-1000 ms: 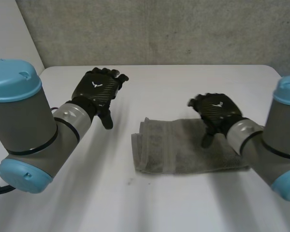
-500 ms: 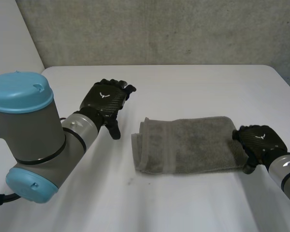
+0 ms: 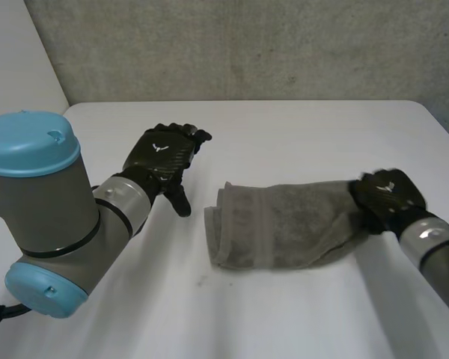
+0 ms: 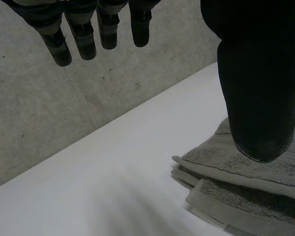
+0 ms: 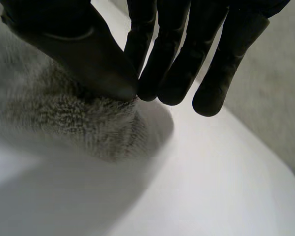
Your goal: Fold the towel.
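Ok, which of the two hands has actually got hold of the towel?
The right hand: it pinches one end of the towel between thumb and fingers. The left hand hangs open, off the cloth.

Hands: two are working over the table (image 3: 284,127): the left hand (image 3: 163,153) and the right hand (image 3: 385,196).
Hands holding cloth: one, the right hand, is pinching between thumb and fingers.
Hands holding nothing: one, the left hand, is hovering with straight fingers.
Towels: one towel (image 3: 284,224) is lying with one end at the right fingertips and its folded end just beside the left thumb.
Arms: two are reaching in, the left arm (image 3: 52,209) and the right arm (image 3: 434,247).
Light-blue caps (image 3: 28,142): two are showing, both on the left arm.
Tables: one.
Walls: one grey wall (image 3: 247,45) is standing beyond the fingertips.
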Controlling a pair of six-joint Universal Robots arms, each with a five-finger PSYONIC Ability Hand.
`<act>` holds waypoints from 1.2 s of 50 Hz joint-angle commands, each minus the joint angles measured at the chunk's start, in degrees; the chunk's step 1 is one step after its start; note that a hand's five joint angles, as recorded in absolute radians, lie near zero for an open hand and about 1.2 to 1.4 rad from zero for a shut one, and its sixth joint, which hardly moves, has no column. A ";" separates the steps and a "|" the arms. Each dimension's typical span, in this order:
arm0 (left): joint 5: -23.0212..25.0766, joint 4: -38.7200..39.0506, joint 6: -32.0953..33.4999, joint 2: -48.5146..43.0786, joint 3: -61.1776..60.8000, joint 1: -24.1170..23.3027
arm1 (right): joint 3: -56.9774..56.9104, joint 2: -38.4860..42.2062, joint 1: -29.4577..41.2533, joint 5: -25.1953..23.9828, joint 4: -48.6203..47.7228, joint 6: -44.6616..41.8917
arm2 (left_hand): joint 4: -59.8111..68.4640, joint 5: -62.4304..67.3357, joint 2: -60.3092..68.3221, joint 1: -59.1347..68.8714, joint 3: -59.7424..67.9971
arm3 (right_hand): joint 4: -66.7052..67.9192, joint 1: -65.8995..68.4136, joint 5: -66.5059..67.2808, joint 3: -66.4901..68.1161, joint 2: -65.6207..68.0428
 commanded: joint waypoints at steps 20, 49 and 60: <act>-2.64 0.22 -0.09 1.07 -1.78 1.65 | -22.34 16.14 28.85 -0.63 7.68 4.15 | 0.46 -1.99 0.51 0.10 0.54 | 3.13 4.06 2.58 3.63 3.40; -2.90 1.10 -0.09 0.10 1.03 0.77 | -20.94 17.62 29.73 -8.54 9.97 8.28 | 0.46 -1.99 0.51 0.10 0.54 | -15.98 -15.05 -16.54 -15.48 -15.71; -2.46 1.02 0.18 -4.73 7.53 -2.57 | -9.95 2.77 19.36 3.86 10.50 12.06 | 1.17 -1.27 1.22 0.82 1.26 | -66.87 -65.94 -67.42 -66.37 -66.60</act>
